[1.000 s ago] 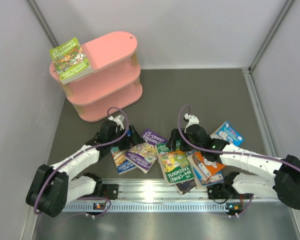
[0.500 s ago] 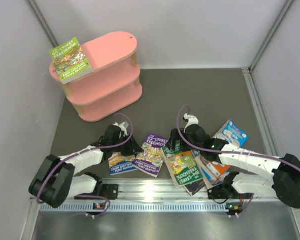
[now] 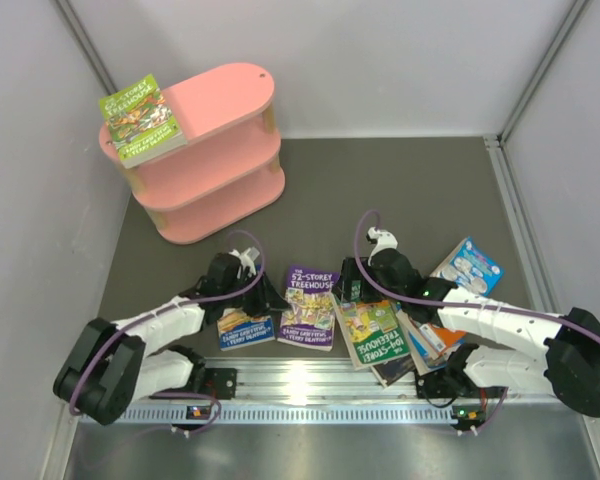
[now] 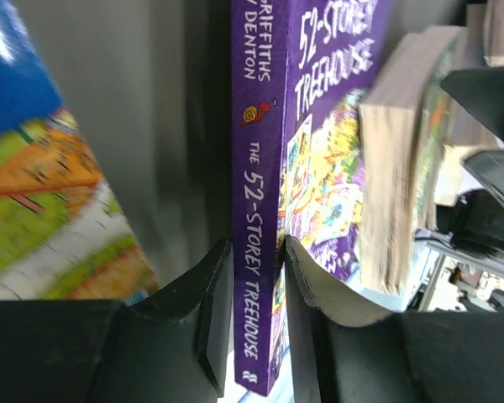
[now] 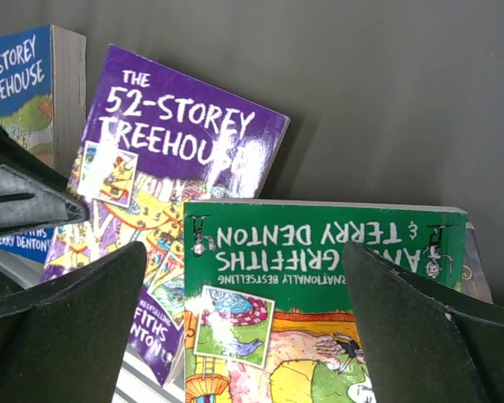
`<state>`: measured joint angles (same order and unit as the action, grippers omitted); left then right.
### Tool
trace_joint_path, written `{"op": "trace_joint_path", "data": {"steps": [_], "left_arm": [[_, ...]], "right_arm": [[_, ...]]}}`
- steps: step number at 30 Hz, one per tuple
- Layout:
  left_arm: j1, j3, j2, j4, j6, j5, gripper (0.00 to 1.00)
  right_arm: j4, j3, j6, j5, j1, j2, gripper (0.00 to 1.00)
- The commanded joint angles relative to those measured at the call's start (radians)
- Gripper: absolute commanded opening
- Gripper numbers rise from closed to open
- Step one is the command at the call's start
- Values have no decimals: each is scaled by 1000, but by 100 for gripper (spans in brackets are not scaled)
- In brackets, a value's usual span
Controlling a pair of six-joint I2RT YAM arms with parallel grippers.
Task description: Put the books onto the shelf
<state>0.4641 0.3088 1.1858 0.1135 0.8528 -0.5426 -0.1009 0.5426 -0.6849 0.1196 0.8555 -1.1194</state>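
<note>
Bottom centre of the wrist view, my left pincer [image 4: 256, 256] has just clamped the purple book [image 4: 319, 126] by its spine, ready, I judge, for the shelf [image 3: 220, 100].

Left claw [image 4: 256, 252] clamped narrow, right claw [image 5: 244, 252] spread wide, both held low

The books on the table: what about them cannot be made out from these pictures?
Top view: the pile under the green book is covered by it and the right arm; count unclear.
Left wrist view: the blue book is blurred and cut by the left edge; title unreadable.
Right wrist view: the purple book is partly hidden by the green book and the dark jaws.
</note>
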Motion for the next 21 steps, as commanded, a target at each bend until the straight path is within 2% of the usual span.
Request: {"op": "trace_joint_path", "data": {"steps": [1,11,21], "left_arm": [[31,79,-83,-6,19,-129,0],[31,312,-195,-233,-63,-68,0],[30,553,-184,-426,-153,16,0]], "right_arm": [[29,-6,-4,22,14,20,100],[3,-20,-22,54,14,95,100],[-132,-75,-149,265,13,271,100]]}}
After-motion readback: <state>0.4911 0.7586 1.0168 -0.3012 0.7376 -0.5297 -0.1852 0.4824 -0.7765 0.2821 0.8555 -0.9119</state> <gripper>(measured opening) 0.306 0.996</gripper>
